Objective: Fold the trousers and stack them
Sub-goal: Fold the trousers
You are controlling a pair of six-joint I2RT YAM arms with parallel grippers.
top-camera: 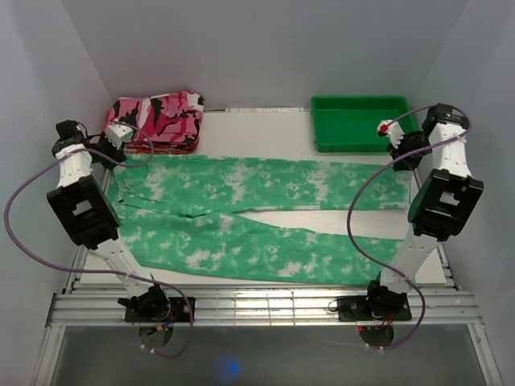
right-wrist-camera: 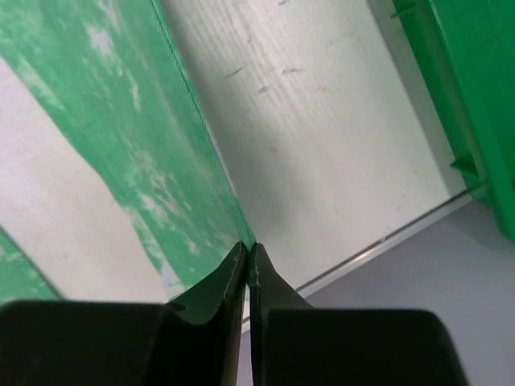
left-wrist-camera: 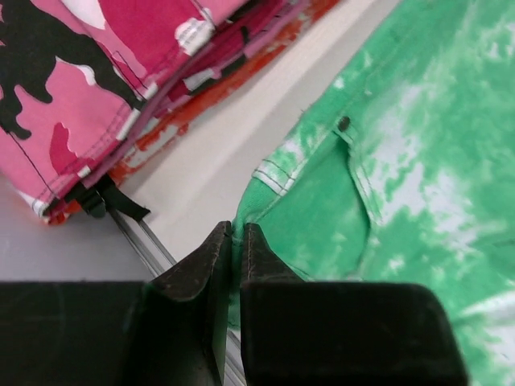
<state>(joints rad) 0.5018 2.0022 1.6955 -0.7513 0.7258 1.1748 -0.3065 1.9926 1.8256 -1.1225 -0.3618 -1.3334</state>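
The trousers [top-camera: 241, 185] are spread out with their far edge held up off the white table, bright green with white blotches. The waist is at the left and both legs run to the right. My left gripper [top-camera: 115, 158] sits at the far left corner of the waist. In the left wrist view it [left-wrist-camera: 237, 229] is shut on the waistband edge of the trousers [left-wrist-camera: 418, 161], with green cloth pinched between the jaws. My right gripper [top-camera: 406, 163] is at the end of the far leg. In the right wrist view it [right-wrist-camera: 248, 248] is shut on the hem corner of the trousers [right-wrist-camera: 121, 145].
A folded pink, black and white camouflage cloth [top-camera: 157, 119] lies at the back left, close to the waist [left-wrist-camera: 72, 88]. A green plastic tray [top-camera: 362, 121] [right-wrist-camera: 483, 96] stands at the back right, near my right gripper. The table's metal edge [right-wrist-camera: 386, 241] runs just past the hem.
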